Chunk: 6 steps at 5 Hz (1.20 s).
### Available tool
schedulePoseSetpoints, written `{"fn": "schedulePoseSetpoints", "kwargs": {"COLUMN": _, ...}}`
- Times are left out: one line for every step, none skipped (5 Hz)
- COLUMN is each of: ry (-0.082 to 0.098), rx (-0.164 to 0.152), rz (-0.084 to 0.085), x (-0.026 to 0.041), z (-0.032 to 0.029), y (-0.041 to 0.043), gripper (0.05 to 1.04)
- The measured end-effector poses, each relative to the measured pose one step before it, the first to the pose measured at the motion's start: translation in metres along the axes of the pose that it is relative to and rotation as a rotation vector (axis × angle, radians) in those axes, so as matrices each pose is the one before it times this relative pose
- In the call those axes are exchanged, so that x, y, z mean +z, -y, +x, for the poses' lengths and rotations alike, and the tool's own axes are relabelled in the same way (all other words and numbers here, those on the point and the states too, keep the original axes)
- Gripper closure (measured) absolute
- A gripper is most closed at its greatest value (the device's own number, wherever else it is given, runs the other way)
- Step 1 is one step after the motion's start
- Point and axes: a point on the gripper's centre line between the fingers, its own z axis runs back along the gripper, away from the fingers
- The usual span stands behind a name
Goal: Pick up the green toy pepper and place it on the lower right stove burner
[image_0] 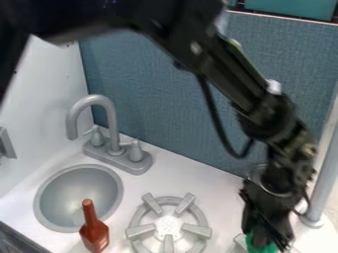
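White counter [221, 200], gripper [267, 241] at green object [260, 246] near right edge

A blue-grey panel [158, 99] (woven-looking) backs the white desk [211, 184], a white wall [49, 94] stands left, and pale floor [332, 200] shows at the right edge.

Gray sink [69, 195] + faucet [112, 118]; brn bottle [94, 234] nr burner [168, 227].
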Motion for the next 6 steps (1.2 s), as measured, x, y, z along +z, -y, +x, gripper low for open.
{"fn": "schedulePoseSetpoints", "kwargs": {"ry": -0.0406, "rx": -0.0556, "rz": 0.0006, "x": -0.00248, "z": 0.00388, "y": 0.01356, "gripper": 0.718}}
{"fn": "schedulePoseSetpoints", "kwargs": {"ry": -0.0374, "rx": -0.0131, "rz": -0.0170, "x": -0.00378, "z": -0.00099, "y": 0.00307, "gripper": 0.718}}
{"fn": "schedulePoseSetpoints", "kwargs": {"ry": -0.0317, "rx": -0.0105, "rz": -0.0055, "x": -0.00678, "z": 0.00328, "y": -0.00053, "gripper": 0.718}}
{"fn": "schedulePoseSetpoints", "kwargs": {"ry": -0.0497, "rx": -0.0464, "rz": -0.0005, "x": -0.00455, "z": 0.00334, "y": -0.00051, "gripper": 0.718}}
{"fn": "schedulePoseSetpoints", "kwargs": {"ry": -0.0065, "rx": -0.0218, "rz": -0.0249, "x": 0.00250, "z": 0.00466, "y": 0.00343, "gripper": 0.654}}
{"fn": "schedulePoseSetpoints", "kwargs": {"ry": -0.0065, "rx": 0.0401, "rz": -0.0059, "x": -0.00135, "z": -0.00167, "y": 0.00124, "gripper": 0.350}}
